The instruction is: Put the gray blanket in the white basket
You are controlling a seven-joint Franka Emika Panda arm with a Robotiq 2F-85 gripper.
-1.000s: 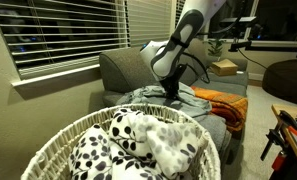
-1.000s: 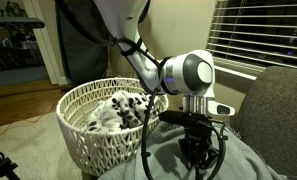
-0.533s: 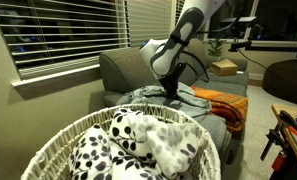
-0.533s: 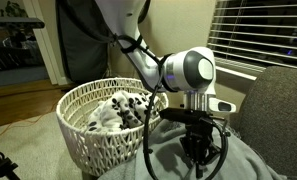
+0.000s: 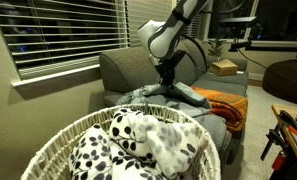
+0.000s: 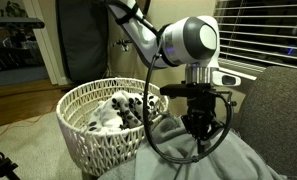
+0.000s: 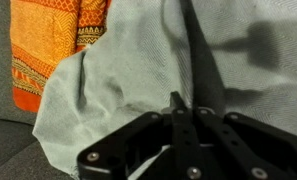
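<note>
Shut down to a narrow pinch, the tool (image 6: 200, 132) is clamped on a raised fold of the large, soft, plain light blue-gray blanket (image 6: 178, 152). A peak of cloth is drawn up to the jaws in both exterior views. The rest of the gray blanket is left spread in folds over the seat of the gray upholstered sofa (image 5: 123, 68). At one edge it is touched by a patterned orange blanket (image 7: 46, 50), which is laid on the same seat. Near the sofa stands the large round white wicker basket (image 6: 86, 128) with its openwork rim, and a white blanket with black spots (image 5: 138, 145) is already heaped inside it.

Several failures can be foreseen. Only a thin pinch of fabric is held, so the grip may be pulled loose by the weight of so large a throw. The orange blanket may be dragged along by the trailing cloth. A hem may be snagged on the openwork rim or left hanging outside it, since the basket is partly filled. Fabric may also be caught by the black cable loop (image 6: 151, 120) hung beside the tool.

Relative to the tool, the held fold is gripped at the very tips. The bulk of the gray blanket is found directly below and all around them, filling most of the wrist view. The basket is kept apart, off to one side.
</note>
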